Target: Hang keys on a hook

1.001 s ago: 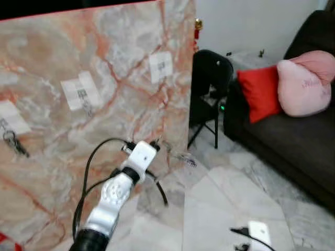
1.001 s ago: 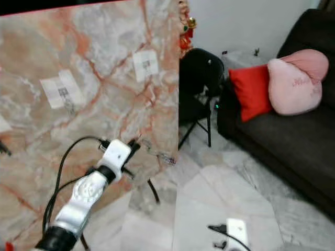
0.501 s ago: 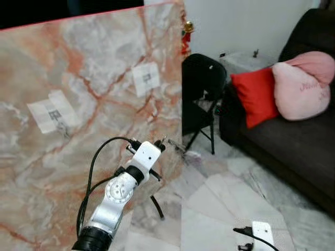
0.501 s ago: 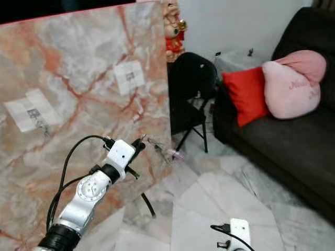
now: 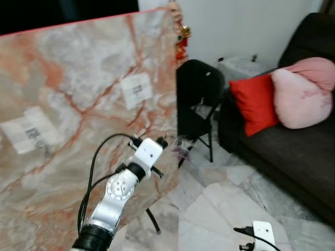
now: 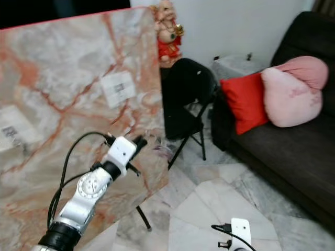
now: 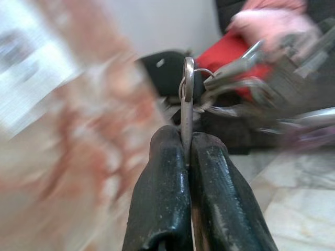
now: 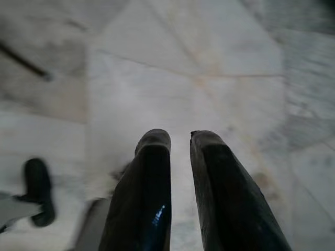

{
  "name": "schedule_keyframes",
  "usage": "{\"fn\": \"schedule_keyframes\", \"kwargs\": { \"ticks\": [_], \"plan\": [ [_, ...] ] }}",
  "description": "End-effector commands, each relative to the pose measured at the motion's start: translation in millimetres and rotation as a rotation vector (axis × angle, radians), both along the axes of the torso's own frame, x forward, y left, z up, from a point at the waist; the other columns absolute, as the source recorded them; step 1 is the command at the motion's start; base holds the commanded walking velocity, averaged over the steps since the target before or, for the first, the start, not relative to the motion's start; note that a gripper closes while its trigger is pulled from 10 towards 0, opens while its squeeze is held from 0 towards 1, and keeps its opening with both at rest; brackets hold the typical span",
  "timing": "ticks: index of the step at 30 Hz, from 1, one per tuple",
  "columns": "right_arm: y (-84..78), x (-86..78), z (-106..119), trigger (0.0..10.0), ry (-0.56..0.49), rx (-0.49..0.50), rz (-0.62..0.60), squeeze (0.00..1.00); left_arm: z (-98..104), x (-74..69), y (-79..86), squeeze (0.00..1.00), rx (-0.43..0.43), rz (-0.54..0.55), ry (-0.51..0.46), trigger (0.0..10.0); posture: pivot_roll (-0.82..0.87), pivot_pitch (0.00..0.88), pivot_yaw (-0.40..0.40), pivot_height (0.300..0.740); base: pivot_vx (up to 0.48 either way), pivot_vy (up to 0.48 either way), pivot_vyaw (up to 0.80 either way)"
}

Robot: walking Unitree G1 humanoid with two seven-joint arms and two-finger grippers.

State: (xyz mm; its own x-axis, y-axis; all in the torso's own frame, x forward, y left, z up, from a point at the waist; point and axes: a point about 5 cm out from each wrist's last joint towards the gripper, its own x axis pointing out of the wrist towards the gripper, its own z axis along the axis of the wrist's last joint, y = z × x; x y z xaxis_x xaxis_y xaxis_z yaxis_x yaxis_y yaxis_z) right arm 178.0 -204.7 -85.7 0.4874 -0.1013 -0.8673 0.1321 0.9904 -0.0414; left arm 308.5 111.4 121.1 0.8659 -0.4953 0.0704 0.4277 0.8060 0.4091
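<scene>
My left gripper [image 5: 163, 141] is held out in front of the marble panel [image 5: 73, 78], near its right edge. It is shut on the ring of a bunch of keys [image 5: 180, 149]. In the left wrist view the two black fingers [image 7: 162, 178] pinch the metal ring [image 7: 187, 78], and the keys [image 7: 235, 78] dangle beyond it, blurred. A white label with a small hook [image 5: 136, 90] sits on the panel above the gripper, and a second label [image 5: 29, 135] lies further left. My right gripper [image 8: 180, 137] hangs low over the floor, its fingers a little apart with nothing between them.
A black folding chair [image 5: 198, 99] stands just past the panel's right edge. A dark sofa [image 5: 293, 151] with a red cushion [image 5: 256, 102] and a pink cushion [image 5: 306, 94] is at the right. A red figurine [image 6: 168, 31] stands behind the panel. Pale marble floor [image 5: 220, 209] lies below.
The whole view has swung, so the panel and its labels sit further left in the picture. My left gripper still holds the keys, now closer to the panel's right edge and the chair.
</scene>
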Motion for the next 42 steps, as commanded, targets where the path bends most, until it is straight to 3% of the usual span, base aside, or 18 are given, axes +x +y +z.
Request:
{"fn": "schedule_keyframes", "kwargs": {
  "ticks": [1, 11, 18, 29, 36, 42],
  "plan": [
    [-0.7, 6.1, 3.0, 10.0, -0.021, 0.001, -0.009, 0.00, 4.2, 1.6, 4.3, 0.00, -0.015, 0.015, -0.009, 10.0, 0.02, 0.000, -0.011, 0.740, 0.345, 0.000, 0.00],
    [-0.9, 7.1, 3.5, 10.0, -0.025, 0.002, -0.012, 0.00, 9.1, 1.7, 3.8, 0.00, -0.030, 0.011, -0.026, 10.0, 0.02, 0.000, -0.012, 0.740, 0.328, 0.000, 0.00],
    [-0.5, 7.6, 3.7, 10.0, -0.027, 0.002, -0.011, 0.00, 13.8, 2.5, 5.0, 0.00, -0.027, 0.015, -0.046, 10.0, 0.02, 0.000, -0.012, 0.740, 0.000, 0.000, 0.00],
    [0.5, 8.3, 3.9, 10.0, -0.028, 0.003, -0.010, 0.00, 49.2, 19.8, 12.7, 0.00, -0.003, 0.070, -0.174, 10.0, 0.02, 0.000, -0.008, 0.740, 0.000, 0.000, 0.00],
    [1.3, 8.6, 3.9, 10.0, -0.028, 0.005, -0.011, 0.00, 58.4, 30.5, 16.6, 0.00, 0.056, 0.099, -0.185, 10.0, 0.02, 0.000, -0.005, 0.740, 0.000, 0.000, 0.00],
    [1.6, 8.6, 3.8, 10.0, -0.026, 0.004, -0.009, 0.00, 68.0, 36.4, 10.3, 0.00, 0.059, 0.089, -0.199, 10.0, 0.02, 0.000, -0.003, 0.740, 0.000, 0.000, 0.00]
  ]
}}
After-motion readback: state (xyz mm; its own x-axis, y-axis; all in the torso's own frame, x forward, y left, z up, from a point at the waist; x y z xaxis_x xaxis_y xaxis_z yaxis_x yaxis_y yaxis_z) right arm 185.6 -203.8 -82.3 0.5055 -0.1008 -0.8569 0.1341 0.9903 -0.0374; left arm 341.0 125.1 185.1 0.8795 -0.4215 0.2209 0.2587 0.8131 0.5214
